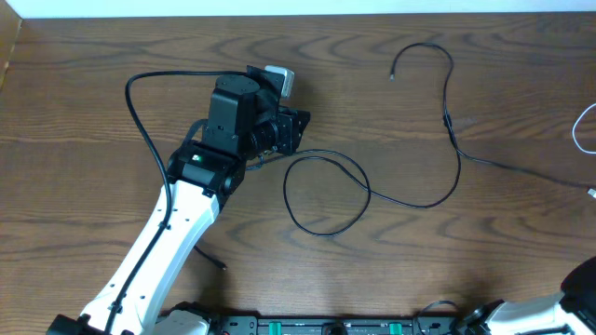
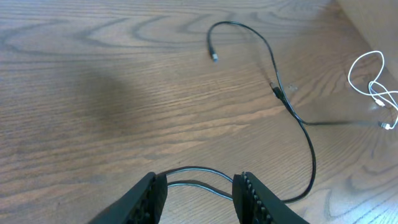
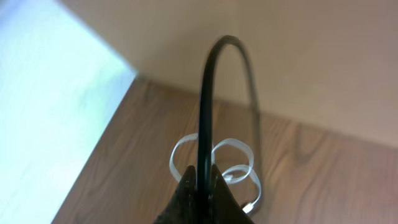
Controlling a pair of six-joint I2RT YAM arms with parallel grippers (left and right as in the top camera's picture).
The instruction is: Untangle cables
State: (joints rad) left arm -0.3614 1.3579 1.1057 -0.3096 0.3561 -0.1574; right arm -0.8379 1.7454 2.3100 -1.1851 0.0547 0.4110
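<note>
L hand (image 2: 199,182) half-open high above black cable (image 2: 303,124); R hand (image 3: 200,179) clamps black cord (image 3: 204,112).

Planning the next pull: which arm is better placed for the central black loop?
Left. The left gripper hovers near the black loop, jaws open; the right gripper is shut on a black strand elsewhere.

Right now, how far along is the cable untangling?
Looks done: the white cable sits far right, away from the black loop. In hand: the right claw pinches a black cable; the left claw stands open above black strands. Left: straightening that loop.
</note>
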